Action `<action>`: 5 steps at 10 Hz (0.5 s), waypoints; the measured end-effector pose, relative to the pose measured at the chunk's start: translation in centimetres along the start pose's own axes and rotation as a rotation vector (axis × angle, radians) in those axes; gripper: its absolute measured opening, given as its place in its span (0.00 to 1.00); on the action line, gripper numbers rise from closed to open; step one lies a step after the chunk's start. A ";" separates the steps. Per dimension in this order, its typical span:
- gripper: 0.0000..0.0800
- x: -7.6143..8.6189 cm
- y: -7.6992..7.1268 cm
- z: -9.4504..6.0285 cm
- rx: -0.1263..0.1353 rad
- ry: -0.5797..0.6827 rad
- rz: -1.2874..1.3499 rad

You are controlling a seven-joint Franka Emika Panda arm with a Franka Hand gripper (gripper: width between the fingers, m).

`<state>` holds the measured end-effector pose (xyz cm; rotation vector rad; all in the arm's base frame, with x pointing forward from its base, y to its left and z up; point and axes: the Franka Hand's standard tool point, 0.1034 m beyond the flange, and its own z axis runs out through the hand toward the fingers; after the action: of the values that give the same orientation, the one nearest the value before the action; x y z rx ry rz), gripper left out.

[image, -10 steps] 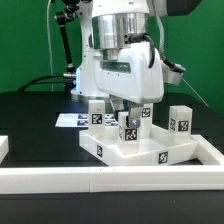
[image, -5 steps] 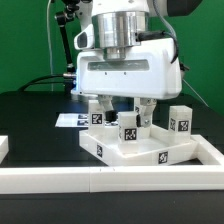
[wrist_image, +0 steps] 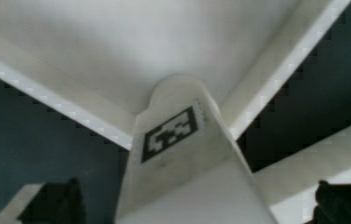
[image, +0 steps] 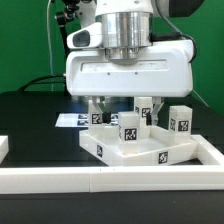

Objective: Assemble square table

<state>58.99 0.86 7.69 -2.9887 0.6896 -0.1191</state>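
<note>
The gripper body hides the rear legs.

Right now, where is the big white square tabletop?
In the exterior view, the tabletop lies low at centre-right on the black table, under the open claw, legs standing on it.

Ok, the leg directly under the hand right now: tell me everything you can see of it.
The leg is a small white block, plastic by its look, with a black-and-white tag on its face. It stands upright on the square slab. The hand hangs open above it, fingers either side and not gripping. In the wrist view it tapers away from the camera.
</note>
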 end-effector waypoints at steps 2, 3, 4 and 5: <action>0.81 0.0 -0.2 0.0 -0.008 0.002 -0.157; 0.81 0.0 -0.1 0.0 -0.008 0.002 -0.234; 0.81 0.0 -0.1 0.0 -0.009 0.002 -0.298; 0.81 0.0 0.0 0.0 -0.013 0.002 -0.361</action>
<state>59.03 0.85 7.70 -3.0918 0.1437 -0.1371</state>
